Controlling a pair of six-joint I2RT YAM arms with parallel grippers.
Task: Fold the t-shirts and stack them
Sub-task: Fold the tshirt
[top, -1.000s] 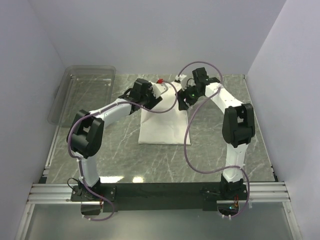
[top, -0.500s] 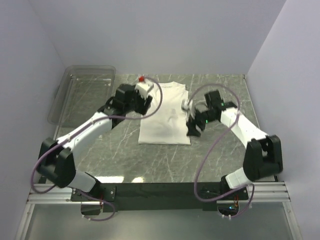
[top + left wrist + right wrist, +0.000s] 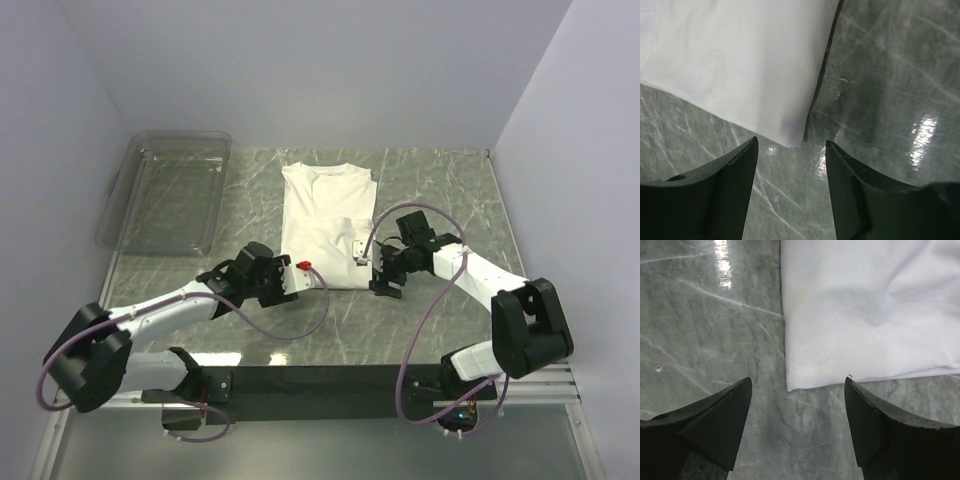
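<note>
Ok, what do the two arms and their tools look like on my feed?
The left arm and right arm have white links and black joint housings, each trailing a looping purple cable. The left tool and right tool each have two dark, wedge-shaped fingers. A small red part sits by the left wrist.

White t-shirt [image 3: 328, 222], folded, flat mid-table

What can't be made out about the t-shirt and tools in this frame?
Top view: the near corners of the t-shirt, covered by the left tool and right tool.
Wrist views: everything but one shirt corner, cut off by the frame edges.
Any chest print: none shows in any view; hidden or absent, cannot tell.
</note>
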